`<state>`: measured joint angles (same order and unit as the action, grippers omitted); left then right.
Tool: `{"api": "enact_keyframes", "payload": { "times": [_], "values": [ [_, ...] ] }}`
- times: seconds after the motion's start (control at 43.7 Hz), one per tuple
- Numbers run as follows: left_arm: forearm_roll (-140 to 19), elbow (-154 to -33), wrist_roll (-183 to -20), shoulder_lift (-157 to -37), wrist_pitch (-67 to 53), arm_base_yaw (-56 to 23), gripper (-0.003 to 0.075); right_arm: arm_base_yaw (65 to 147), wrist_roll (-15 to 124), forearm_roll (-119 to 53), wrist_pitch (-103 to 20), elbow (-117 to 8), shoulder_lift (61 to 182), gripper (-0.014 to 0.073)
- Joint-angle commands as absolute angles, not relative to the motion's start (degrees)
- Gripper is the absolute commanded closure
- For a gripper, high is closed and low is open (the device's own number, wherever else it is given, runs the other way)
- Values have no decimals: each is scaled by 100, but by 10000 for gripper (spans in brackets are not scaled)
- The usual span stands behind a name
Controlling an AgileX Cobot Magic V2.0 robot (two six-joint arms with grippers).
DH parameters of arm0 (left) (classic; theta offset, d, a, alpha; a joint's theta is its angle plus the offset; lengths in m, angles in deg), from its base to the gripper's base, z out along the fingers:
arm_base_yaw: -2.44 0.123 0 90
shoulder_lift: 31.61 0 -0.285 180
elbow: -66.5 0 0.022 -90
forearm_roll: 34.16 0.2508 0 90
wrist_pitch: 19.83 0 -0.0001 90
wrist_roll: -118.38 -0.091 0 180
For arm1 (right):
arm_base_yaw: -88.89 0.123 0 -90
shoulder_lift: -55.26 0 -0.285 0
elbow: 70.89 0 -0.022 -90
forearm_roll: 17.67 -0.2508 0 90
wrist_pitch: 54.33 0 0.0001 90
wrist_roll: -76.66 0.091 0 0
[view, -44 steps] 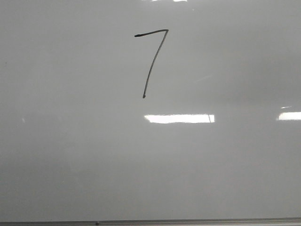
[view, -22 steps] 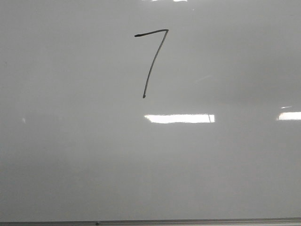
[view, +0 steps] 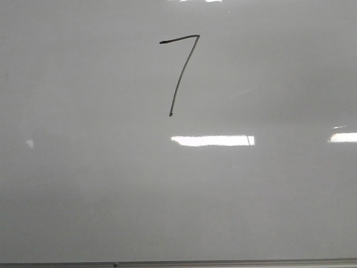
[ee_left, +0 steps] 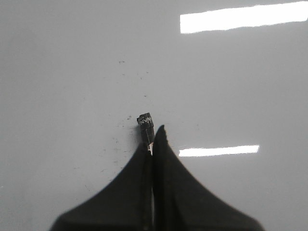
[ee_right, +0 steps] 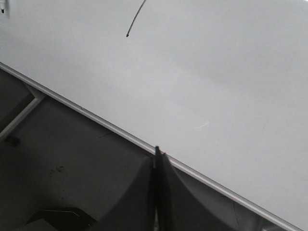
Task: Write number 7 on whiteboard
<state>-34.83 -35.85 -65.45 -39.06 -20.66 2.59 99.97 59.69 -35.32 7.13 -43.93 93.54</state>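
Inspecting the front view, we find the whiteboard (view: 83,195) filling nearly the whole frame, with its thin grey edge strip (view: 223,263) along the near side. We record the number 7 (view: 179,72) drawn in thin black line on the far half of the board, well apart from that strip. Its short top stroke runs level and its long downstroke slants, slightly curved, ending in a small dot. A bright rectangular glare patch (view: 212,140) lies just nearer than the foot of the digit.

In the left wrist view, we note the left claw (ee_left: 153,139) pressed together around a small black marker end (ee_left: 145,120), whose printed tip protrudes past the fingertips. It sits over bare board marked with faint dark specks (ee_left: 130,67). We cannot tell whether the marker touches the board.

In the right wrist view, we note the right claw (ee_right: 157,156) with its two fingers pressed flat together and nothing between them. It sits over the board's edge strip (ee_right: 120,130), with a dark floor area (ee_right: 62,154) beyond it. The foot of the digit's downstroke (ee_right: 134,19) shows on the board, well apart from this claw.
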Motion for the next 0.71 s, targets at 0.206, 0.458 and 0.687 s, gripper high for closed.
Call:
{"api": "enact_keyframes", "payload": {
  "times": [0.206,0.458,0.687],
  "values": [
    [-3538,-3506,-6531,-3808,-2561,84,741,9954,5950,-3587,380,-4519,9380,662],
    [-3538,-3506,-6531,-3808,-2550,73,741,9954,5950,-3587,380,-4519,9380,662],
    [-3538,-3506,-6531,-3819,-2550,84,741,9954,5950,-3587,380,-4519,9380,662]
  ]
}}
